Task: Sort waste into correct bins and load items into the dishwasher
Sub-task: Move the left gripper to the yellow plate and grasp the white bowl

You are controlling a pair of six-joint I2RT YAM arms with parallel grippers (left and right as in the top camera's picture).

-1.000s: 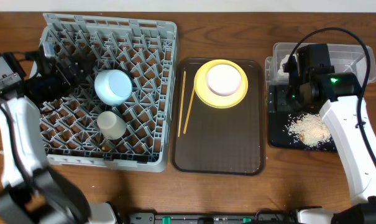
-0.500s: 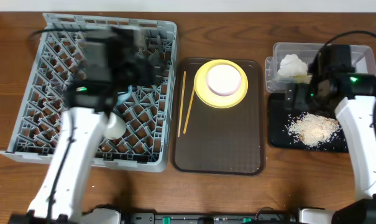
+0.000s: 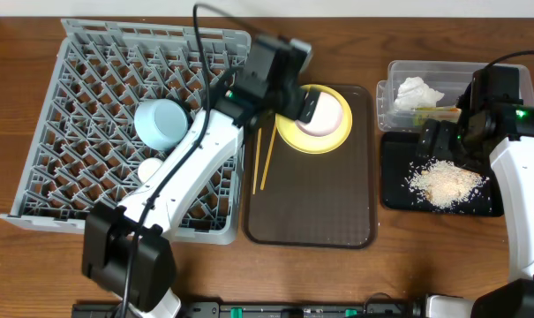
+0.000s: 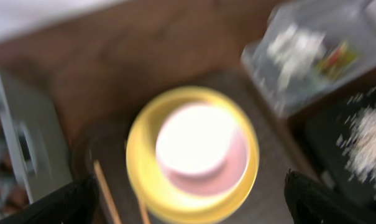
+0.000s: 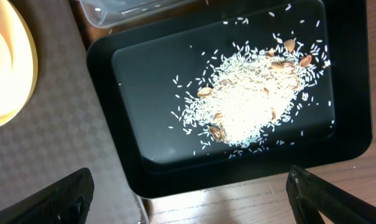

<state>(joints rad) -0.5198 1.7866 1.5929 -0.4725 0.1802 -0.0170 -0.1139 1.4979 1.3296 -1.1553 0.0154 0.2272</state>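
**Left claw over plate, both claws apart**

Left claw (image 4: 188, 205) is spread wide above the cream bowl (image 3: 328, 115). Bowl sits on the plate (image 3: 293, 140), top of the brown tray (image 3: 311, 203). Chopsticks (image 3: 265, 159) lie just left of the plate. Right claw (image 5: 188, 199) is also apart, over the black tray (image 3: 394, 190) holding the rice (image 3: 443, 184), frame right. Tissue (image 3: 418, 91) and wrapper (image 3: 441, 109) are in the tub (image 3: 399, 69). Blue bowl (image 3: 161, 124) and cup (image 3: 148, 168) are in the rack (image 3: 37, 132), frame left.

White-shelled left arm (image 3: 191, 155) and right arm (image 3: 521, 190), black joints and wrist housings, black cables (image 3: 198, 44), small green lights (image 3: 516, 113) glowing
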